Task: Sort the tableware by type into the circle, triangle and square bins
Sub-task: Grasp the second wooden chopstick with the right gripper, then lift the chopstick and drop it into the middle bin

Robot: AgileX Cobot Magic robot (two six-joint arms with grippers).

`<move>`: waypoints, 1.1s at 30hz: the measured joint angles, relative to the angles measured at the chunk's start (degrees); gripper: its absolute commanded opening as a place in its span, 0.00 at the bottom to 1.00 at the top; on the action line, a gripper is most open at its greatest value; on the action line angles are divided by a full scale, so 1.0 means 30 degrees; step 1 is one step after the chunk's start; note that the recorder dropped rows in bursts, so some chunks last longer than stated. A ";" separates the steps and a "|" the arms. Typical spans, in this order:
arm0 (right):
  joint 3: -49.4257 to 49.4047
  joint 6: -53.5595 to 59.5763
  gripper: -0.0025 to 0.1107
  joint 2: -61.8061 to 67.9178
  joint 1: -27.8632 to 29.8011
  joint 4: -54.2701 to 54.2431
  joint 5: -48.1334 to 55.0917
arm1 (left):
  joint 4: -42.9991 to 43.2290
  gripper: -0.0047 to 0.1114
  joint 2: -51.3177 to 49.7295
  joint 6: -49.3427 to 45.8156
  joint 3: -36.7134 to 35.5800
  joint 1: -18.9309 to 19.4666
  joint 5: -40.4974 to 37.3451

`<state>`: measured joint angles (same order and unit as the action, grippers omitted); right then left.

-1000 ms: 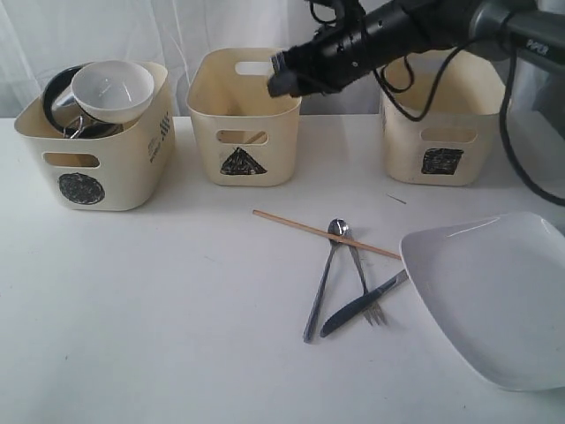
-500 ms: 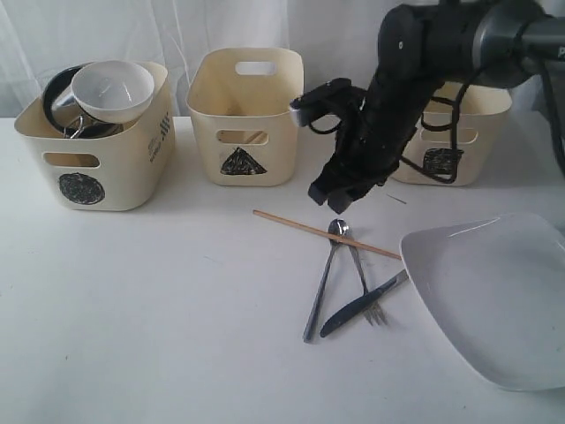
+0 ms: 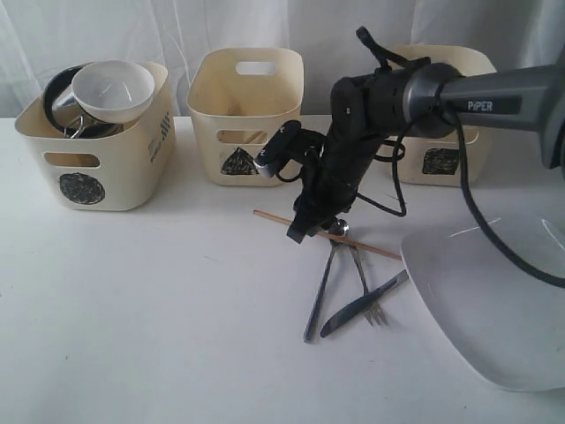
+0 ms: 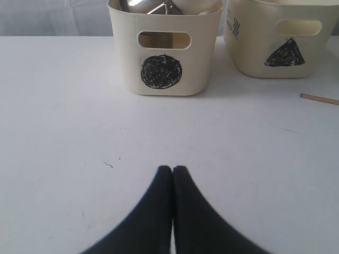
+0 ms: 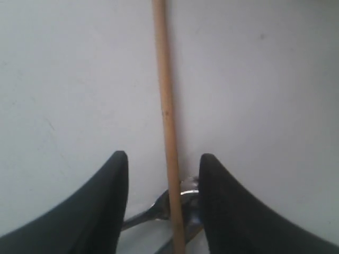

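Left claw point(image 4: 172, 170): fingers pressed together, holding nothing, high over bare desk point(image 3: 177, 309), well clear of the work.

Ten o'clock on the desk: circle bin point(image 3: 93, 150), already loaded. A white bowl point(image 3: 112, 88) sits on top, steel mugs point(image 3: 66, 110) beneath it. I cannot make out a separate steel bowl.

Twelve o'clock: triangle bin point(image 3: 243, 115). I cannot read its contents from here.

Just past centre: right claw point(image 5: 163, 159) is down at the desk, fingers apart, straddling the wooden chopstick point(image 5: 167, 106). It has not closed on it.

My reading of the step in hand is the chopstick pickup. The next move calls for the fingers to close squarely across the thin stick, then a lift and a carry back toward twelve o'clock, which I take to be the utensil bin.

In the way: the chopstick lies across the bowl of the spoon point(image 3: 320, 291), right at the claw. A low pinch could catch the spoon or drag it.

Fork point(image 3: 366, 287) and knife point(image 3: 362, 305) are crossed with the spoon toward five o'clock.

Two o'clock: square bin point(image 3: 441, 159), partly hidden behind the right arm.

Four o'clock: large white plate point(image 3: 494, 300), not yet sorted, with the chopstick's far tip just beside its rim.
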<state>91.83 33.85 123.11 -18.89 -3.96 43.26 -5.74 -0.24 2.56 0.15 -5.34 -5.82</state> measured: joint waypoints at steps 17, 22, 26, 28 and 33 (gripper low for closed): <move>0.1528 0.0454 0.28 0.1889 0.0000 -0.0040 0.1090 | 0.0000 0.04 0.0000 0.0000 0.0000 0.0000 0.0000; 0.1528 0.0454 0.02 0.1885 0.0000 -0.1272 0.1716 | 0.0000 0.04 0.0000 0.0000 0.0000 0.0000 0.0000; 0.1528 0.0348 0.02 0.1815 0.0000 -0.3375 0.1899 | 0.0000 0.04 0.0000 0.0000 0.0000 0.0000 0.0000; 0.1528 -0.0057 0.02 0.1566 0.0000 -0.4345 0.1972 | 0.0000 0.04 0.0000 0.0000 0.0000 0.0000 0.0000; 0.1528 -0.0959 0.02 0.0370 0.0090 -0.7117 0.2649 | 0.0000 0.04 0.0000 0.0000 0.0000 0.0000 0.0000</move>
<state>96.41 30.97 124.22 -18.62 -25.31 51.21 -5.74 -0.24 2.56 0.15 -5.34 -5.82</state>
